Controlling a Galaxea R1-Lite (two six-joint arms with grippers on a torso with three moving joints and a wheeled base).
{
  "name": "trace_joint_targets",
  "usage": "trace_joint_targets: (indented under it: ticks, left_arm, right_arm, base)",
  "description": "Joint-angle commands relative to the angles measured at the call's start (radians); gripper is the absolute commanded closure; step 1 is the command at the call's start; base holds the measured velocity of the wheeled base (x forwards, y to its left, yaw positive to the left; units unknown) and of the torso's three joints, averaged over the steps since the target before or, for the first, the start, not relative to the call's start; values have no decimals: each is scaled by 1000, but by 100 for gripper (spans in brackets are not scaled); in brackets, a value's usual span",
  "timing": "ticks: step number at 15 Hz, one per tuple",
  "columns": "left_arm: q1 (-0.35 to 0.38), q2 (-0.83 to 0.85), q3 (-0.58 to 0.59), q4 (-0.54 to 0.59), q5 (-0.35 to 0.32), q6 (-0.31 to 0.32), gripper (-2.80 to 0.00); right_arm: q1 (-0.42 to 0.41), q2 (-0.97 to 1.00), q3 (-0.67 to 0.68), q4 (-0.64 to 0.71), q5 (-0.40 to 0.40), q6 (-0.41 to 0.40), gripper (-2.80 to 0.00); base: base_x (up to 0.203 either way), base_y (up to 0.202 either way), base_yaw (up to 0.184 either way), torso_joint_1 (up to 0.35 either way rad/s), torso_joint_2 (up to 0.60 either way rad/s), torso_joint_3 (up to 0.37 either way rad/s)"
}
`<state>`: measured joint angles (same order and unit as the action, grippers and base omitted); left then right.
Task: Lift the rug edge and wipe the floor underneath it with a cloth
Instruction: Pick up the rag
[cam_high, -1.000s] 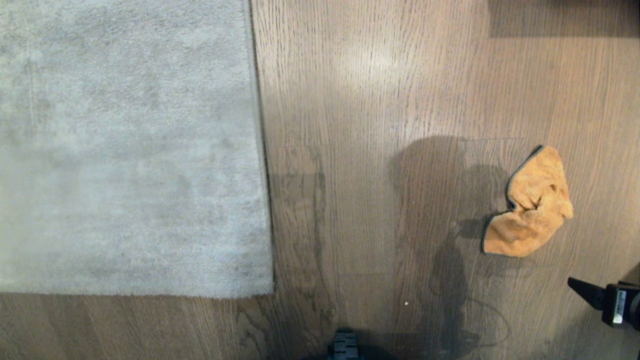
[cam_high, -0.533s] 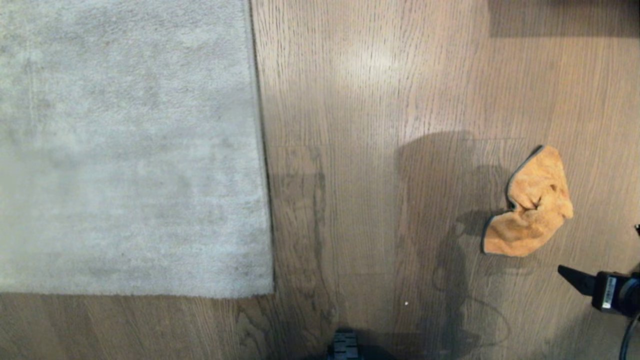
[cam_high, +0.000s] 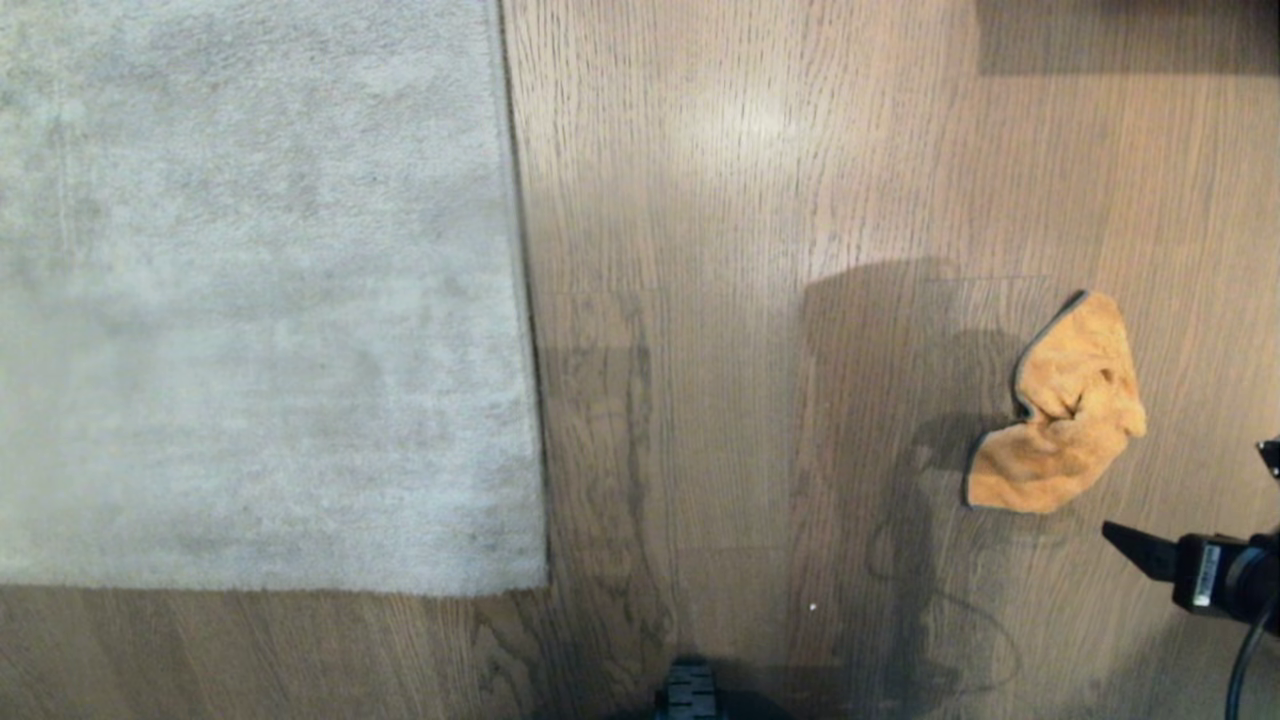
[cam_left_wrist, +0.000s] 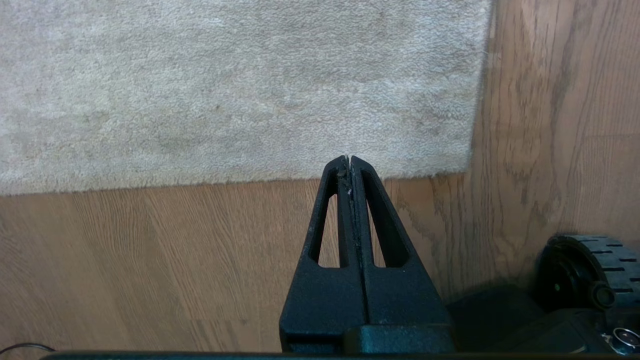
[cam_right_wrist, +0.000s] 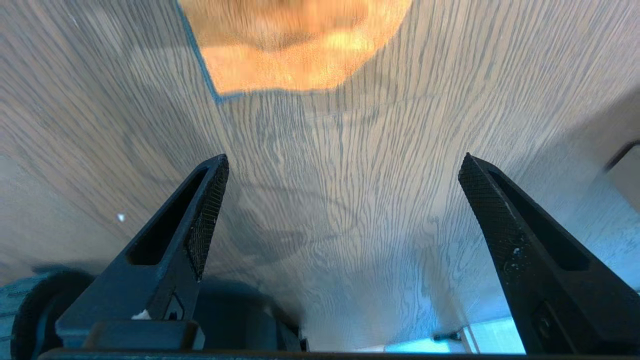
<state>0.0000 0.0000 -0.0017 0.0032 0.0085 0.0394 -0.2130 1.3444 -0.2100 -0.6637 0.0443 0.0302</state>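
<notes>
The pale grey rug (cam_high: 260, 300) lies flat on the left, its straight rug edge (cam_high: 525, 330) running away from me and a near border (cam_left_wrist: 200, 181) across the front. The brown wood-grain floor (cam_high: 720, 400) shows to the right. A crumpled orange-yellow cloth (cam_high: 1062, 410) lies there on the right. My right gripper (cam_high: 1185, 488) hovers just near and right of the cloth, open and empty. In the right wrist view the cloth (cam_right_wrist: 295, 45) is ahead of the wide gripper (cam_right_wrist: 344, 159). My left gripper (cam_left_wrist: 349, 158) is shut and empty, parked short of the rug's near border.
The robot's dark base (cam_high: 690, 698) shows at the front edge, and a black wheel (cam_left_wrist: 585, 270) sits beside the left arm. A dark shadowed strip (cam_high: 1130, 35) crosses the far right. Arm shadows fall on the planks left of the cloth.
My right gripper has slid in from the right edge toward the cloth, and its second finger has come into the head view. The cloth and rug have not moved.
</notes>
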Motion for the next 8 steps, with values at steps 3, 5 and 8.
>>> trace_joint_targets:
  ticks: [3,5,8]
  left_arm:
    - [0,0,0,0,1,1,0]
    - [0,0,0,0,1,1,0]
    - [0,0,0,0,1,1,0]
  right_arm:
    - [0,19,-15,-69,0,-2,-280]
    - [0,56,-18,-155,-1,-6,-280]
    - [-11,92,-20,-220,-6,-52,-280]
  base:
    - [0,0,0,0,0,0]
    - [0,0,0,0,0,0]
    - [0,0,0,0,0,0]
